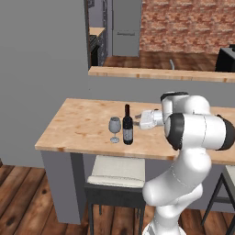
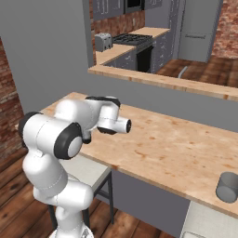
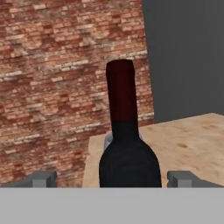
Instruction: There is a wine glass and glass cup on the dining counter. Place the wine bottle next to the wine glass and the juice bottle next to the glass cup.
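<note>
wine bottle [image 1: 128,125]: upright on the dining counter [image 1: 78,124], just beside the wine glass [image 1: 114,129], on its right in the left base view. Dark red cap, greyish label facing the base.
gripper [image 1: 137,120]: level with the bottle's upper body, just to its right in the left base view. Jaws spread wide, holding nothing. Hand view has the bottle centred between the two finger tips [image 3: 41,178], a clear gap on each side, no contact that I can see.
step: looks like the wine half is done. Bottle stands free next to the glass, so this reads as release, not a grasp about to happen. Judgement only.
glass cup [image 2: 228,187]: the grey tumbler near the right end of the counter in the right base view, well apart from the wine pair. Nothing beside it.
juice bottle: not located, no yellow bottle on this counter.
next move: back the hand straight off along its approach line, keeping the jaws wide so neither finger clips the bottle. Then go find the juice bottle, probably a base drive toward the kitchen side.
risk: sideways swing before clearing tips the bottle into the glass.
</note>
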### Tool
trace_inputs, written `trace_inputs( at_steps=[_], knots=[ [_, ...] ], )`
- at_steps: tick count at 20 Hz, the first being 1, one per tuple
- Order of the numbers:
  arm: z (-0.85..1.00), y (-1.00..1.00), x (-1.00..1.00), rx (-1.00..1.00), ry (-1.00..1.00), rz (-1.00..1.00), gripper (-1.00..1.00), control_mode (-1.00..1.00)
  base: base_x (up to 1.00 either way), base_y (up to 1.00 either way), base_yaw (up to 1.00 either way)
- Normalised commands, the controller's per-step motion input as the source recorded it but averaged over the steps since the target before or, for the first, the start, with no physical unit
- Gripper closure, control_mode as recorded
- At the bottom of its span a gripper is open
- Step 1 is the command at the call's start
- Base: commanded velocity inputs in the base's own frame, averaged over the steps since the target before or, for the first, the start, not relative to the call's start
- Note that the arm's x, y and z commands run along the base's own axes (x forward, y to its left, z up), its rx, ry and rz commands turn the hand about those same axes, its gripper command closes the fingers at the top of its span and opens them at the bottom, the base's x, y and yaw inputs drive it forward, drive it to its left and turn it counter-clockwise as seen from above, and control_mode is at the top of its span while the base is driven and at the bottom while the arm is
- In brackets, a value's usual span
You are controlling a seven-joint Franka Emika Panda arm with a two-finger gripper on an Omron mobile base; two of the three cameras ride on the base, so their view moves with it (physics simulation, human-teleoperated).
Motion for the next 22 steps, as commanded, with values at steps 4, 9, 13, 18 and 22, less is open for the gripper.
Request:
trace_inputs(
  at_steps=[4, 9, 13, 18, 22],
  knots=[
    [0.07, -0.26, -0.13, 0.00, 0.04, 0.00, -1.00, -1.00, 0.00, 0.00, 0.00],
    [0.13, -0.31, -0.16, 0.00, 0.01, -0.01, -1.00, -1.00, 0.00, 0.00, 0.00],
    [0.19, -0.30, -0.30, 0.00, 0.00, -0.04, -1.00, -1.00, 0.00, 0.00, 0.00],
    [0.21, -0.19, -0.50, -0.04, -0.01, -0.11, -1.00, -1.00, 0.00, 0.00, 0.00],
    [0.16, -0.12, -0.59, -0.20, -0.06, -0.10, -1.00, -1.00, 0.00, 0.00, 0.00]
  ],
)
